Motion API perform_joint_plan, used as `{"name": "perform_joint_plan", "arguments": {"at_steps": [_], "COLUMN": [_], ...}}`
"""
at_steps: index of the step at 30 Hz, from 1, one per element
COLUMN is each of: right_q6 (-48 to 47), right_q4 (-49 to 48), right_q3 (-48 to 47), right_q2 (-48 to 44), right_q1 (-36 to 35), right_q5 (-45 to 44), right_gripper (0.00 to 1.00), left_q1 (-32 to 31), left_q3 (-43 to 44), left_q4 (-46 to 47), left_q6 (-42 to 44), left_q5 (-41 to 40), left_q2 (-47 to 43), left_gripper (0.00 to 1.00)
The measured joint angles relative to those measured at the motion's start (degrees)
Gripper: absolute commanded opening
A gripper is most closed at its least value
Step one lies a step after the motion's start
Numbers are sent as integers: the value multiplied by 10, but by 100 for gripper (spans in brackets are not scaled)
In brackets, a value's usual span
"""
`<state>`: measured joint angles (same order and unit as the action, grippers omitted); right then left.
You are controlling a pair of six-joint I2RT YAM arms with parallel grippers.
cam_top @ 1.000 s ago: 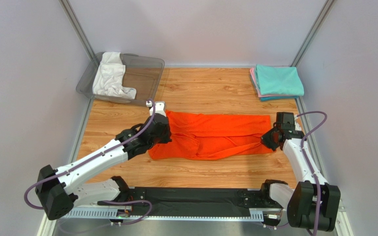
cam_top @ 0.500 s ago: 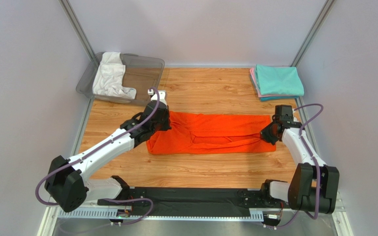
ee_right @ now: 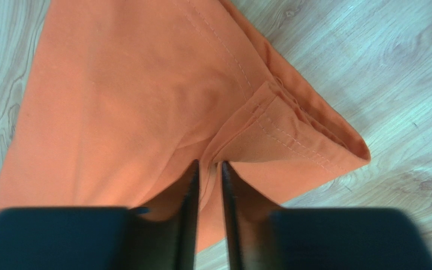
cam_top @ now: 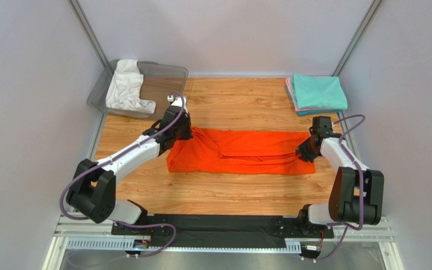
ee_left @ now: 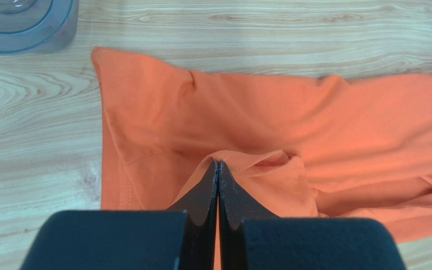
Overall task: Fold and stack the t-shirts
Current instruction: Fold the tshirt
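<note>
Two grippers sit at opposite ends of the orange t-shirt (cam_top: 241,152), which lies as a long, loosely folded band across the middle of the wooden table (cam_top: 229,191) in the top view. The left gripper (ee_left: 218,164) is at the band's left end, its jaws clenched tight on a small raised pinch of orange cloth. The right gripper (ee_right: 210,166) is at the right end. Its jaws stand a narrow gap apart with a ridge of the hemmed corner lying in the gap, and whether they press on the cloth cannot be told. In the upper left of the top view, a white t-shirt (cam_top: 125,90) lies crumpled in the left part of a clear grey bin (cam_top: 167,84). In the upper right, a folded teal t-shirt (cam_top: 318,91) lies on a pink t-shirt (cam_top: 288,93), of which only the edge shows.
</note>
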<state>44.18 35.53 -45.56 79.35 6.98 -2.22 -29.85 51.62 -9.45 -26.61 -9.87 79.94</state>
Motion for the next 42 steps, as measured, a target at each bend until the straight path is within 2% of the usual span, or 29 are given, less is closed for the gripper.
{"name": "perform_joint_plan", "arguments": {"at_steps": [1,4,6,8,9,10,11,12,13,14,15,16,21,27,31,35,39,42], "right_q6": [-1,-3,-3,-3,-3,-4,-5,-7,-9,-14,-20,-25,-54,-97,-127,-143,-147,-147], "right_q4": [-1,-5,-8,-10,-10,-10,-10,-10,-9,-8,-6,-1,0,-10,-16,-35,-49,-53], "right_q3": [-2,-10,-16,-19,-20,-21,-23,-25,-28,-30,-34,-40,-65,-71,-113,-179,-205,-203], "right_q2": [4,13,16,17,17,17,17,16,14,11,9,6,-22,-28,39,147,222,239], "right_q1": [1,3,3,4,4,5,6,7,7,7,7,7,7,-1,-29,-56,-61,-62], "right_q5": [-2,-7,-14,-21,-23,-25,-27,-29,-29,-31,-32,-32,-15,45,57,58,58,58], "right_gripper": [31,32,36,45,53,57,65,78,85,88,98,100,100,100,100,100,100,100], "left_q1": [7,22,25,28,29,31,34,37,39,42,44,45,45,25,0,-5,-4,-3], "left_q3": [2,14,28,49,63,76,90,104,114,121,126,128,125,83,68,68,119,185], "left_q4": [4,17,24,24,19,14,4,-10,-21,-31,-38,-43,-55,-42,-33,-17,-27,-44], "left_q6": [0,0,0,-2,-5,-9,-13,-22,-32,-38,-48,-54,-74,-97,-119,-137,-141,-143], "left_q5": [7,23,31,35,34,32,27,20,15,12,9,9,39,97,126,141,140,135], "left_q2": [8,39,64,93,110,125,139,150,156,159,160,158,139,89,102,150,239,281], "left_gripper": [0,0,4,9,16,42,58,69,85,88,93,98,100,100,100,100,100,100]}}
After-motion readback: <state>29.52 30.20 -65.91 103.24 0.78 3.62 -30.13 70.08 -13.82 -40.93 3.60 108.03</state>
